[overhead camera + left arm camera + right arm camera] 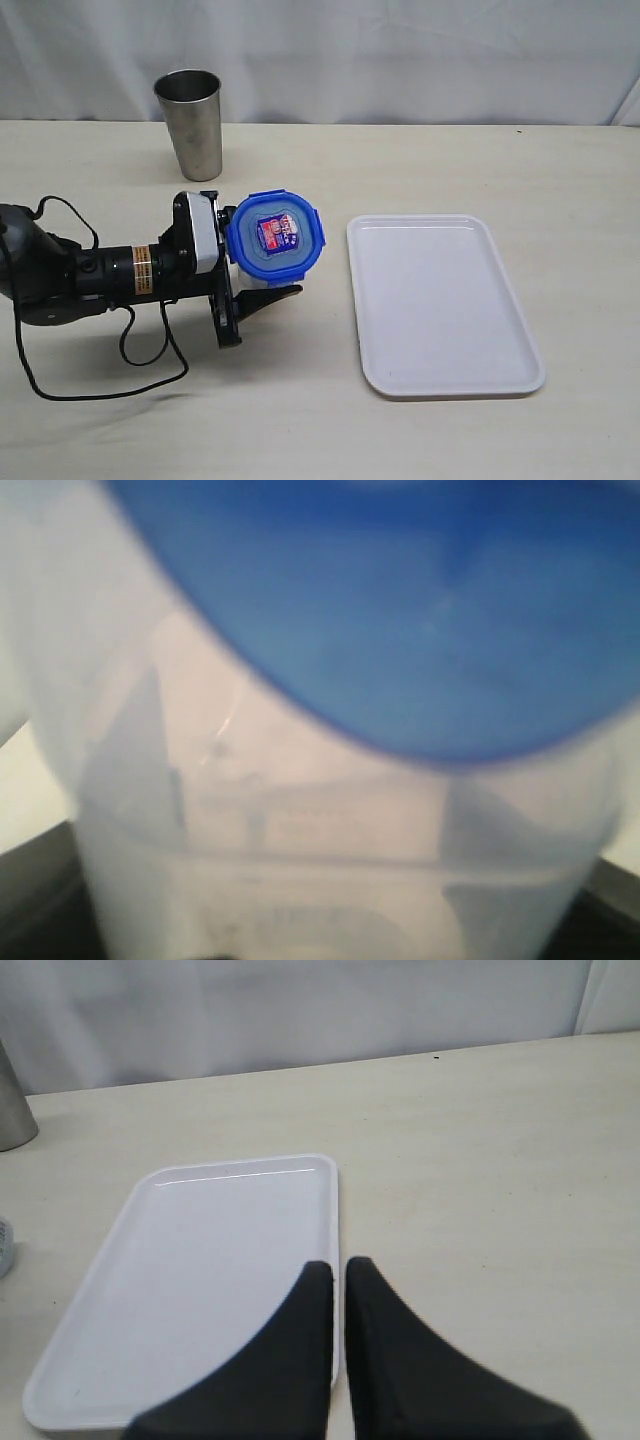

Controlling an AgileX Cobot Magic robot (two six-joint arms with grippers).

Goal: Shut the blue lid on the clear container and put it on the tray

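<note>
In the left wrist view the clear container [300, 820] filled almost the whole frame, blurred, with the blue lid [420, 620] across the upper part and dark jaw parts only at the two lower corners. In the exterior view the left gripper [262, 262] reached in from the left of the frame. Its jaws stood on both sides of the container and were clamped on its body, one black finger [272, 299] showing just below the lid. The container was tilted, a little left of the centre, with its long axis pointing up toward the camera, so the lid hid nearly all of it. The lid faced the camera, with a red and blue sticker in its middle. Whether the flaps were snapped down, and whether the base touched the table [450, 160], I could not tell. A black cable [150, 385] looped at the lower left. To the right the white tray [445, 300] lay flat, near the container but apart from it, its long side running from top to bottom of the frame. In the right wrist view the right gripper [338, 1265] hung in front of the right edge of the tray with its fingers together, holding nothing. Farther back, at the upper left, a steel tumbler [190, 120] stood upright, well apart from the container, in front of a white curtain [400, 50].
</note>
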